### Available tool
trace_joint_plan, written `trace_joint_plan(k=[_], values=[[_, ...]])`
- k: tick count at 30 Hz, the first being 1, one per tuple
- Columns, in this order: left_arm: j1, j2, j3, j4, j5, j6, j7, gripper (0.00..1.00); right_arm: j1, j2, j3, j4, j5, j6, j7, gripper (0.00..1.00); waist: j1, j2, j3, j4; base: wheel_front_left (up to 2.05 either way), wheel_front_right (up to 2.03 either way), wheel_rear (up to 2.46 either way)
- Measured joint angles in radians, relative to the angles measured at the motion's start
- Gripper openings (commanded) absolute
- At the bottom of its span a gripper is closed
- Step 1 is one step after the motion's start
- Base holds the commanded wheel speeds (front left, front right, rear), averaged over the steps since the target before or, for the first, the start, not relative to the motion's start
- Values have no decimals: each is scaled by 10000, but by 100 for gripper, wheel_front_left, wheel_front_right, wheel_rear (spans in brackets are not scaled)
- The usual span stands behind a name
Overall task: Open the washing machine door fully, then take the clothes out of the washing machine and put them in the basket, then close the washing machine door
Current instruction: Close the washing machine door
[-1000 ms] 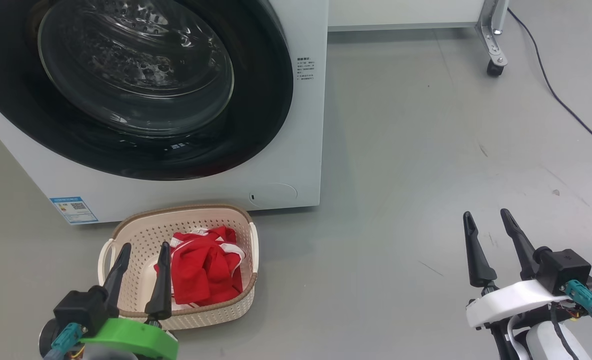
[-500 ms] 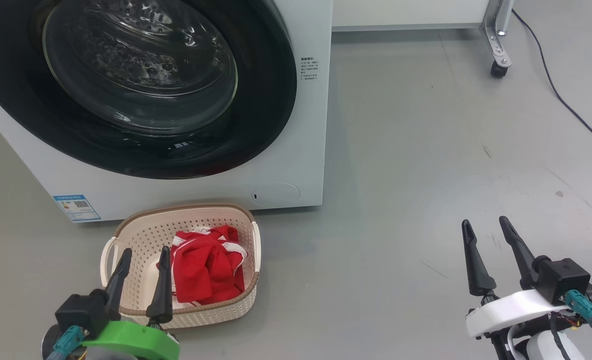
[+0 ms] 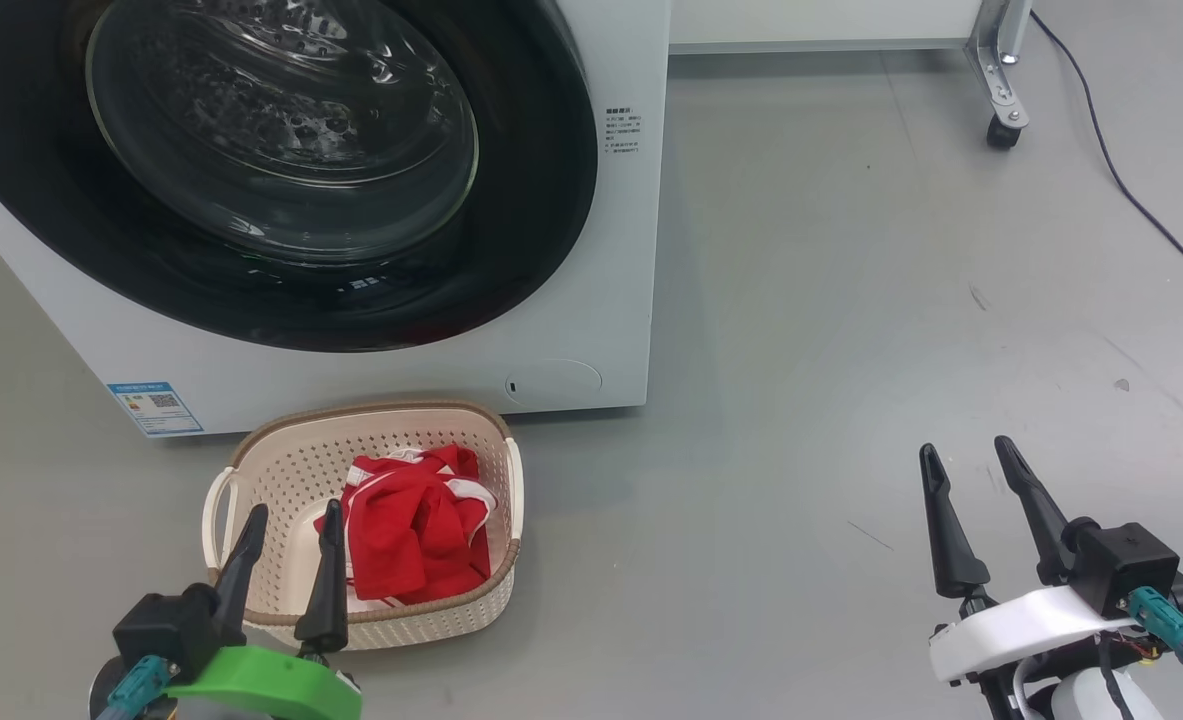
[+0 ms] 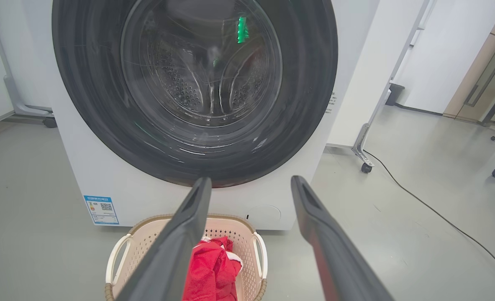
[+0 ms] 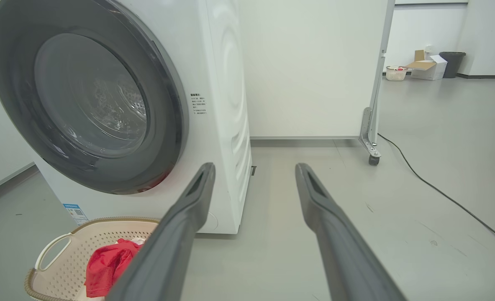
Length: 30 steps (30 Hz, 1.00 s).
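Only the head view had drifted; left gripper [image 3: 293, 510] and right gripper [image 3: 964, 447] hung wide, empty. Red fabric clothes [image 3: 406, 535] lay in the cream perforated basket [image 3: 371, 408], black-rimmed round glass door [image 3: 516, 230] shut: task seemingly finished.

White washing machine [image 3: 623, 300], black-rimmed door [image 3: 536, 215], red-and-white clothes [image 3: 409, 535], cream perforated basket [image 3: 286, 468]

There is one washing machine [image 3: 611, 300] with one round door [image 3: 281, 170] and one blue label [image 3: 156, 408]. There are two baskets [image 3: 351, 410] and one heap of red clothes [image 3: 401, 540]; the number of garments cannot be told. Two grippers show, the left gripper [image 3: 295, 508] and the right gripper [image 3: 964, 447], each with two fingers [image 3: 326, 585]. Far off stand one cardboard box [image 5: 427, 67] and one dark bin [image 5: 452, 64].
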Motion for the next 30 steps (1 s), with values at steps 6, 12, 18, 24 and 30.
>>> trace_joint_plan(k=[6,12,18,24,30], values=[[0,-4,42,-6,-44,0,0,100,28,23,-13,-33,-63,0,0,100,0,0,5,5,0,0,0],[0,-10,58,-4,-59,0,0,100,34,31,-29,-54,-86,0,0,100,0,0,2,6,0,0,0],[0,-25,58,12,-73,0,0,100,36,38,-38,-65,-88,0,0,100,0,0,-4,6,0,0,0],[0,-29,56,27,-75,0,0,100,39,40,-52,-82,-90,0,0,100,0,0,-23,8,0,0,0],[0,-31,17,36,-132,0,0,100,57,52,-52,-90,-90,2,0,100,0,0,-21,10,0,0,0]])
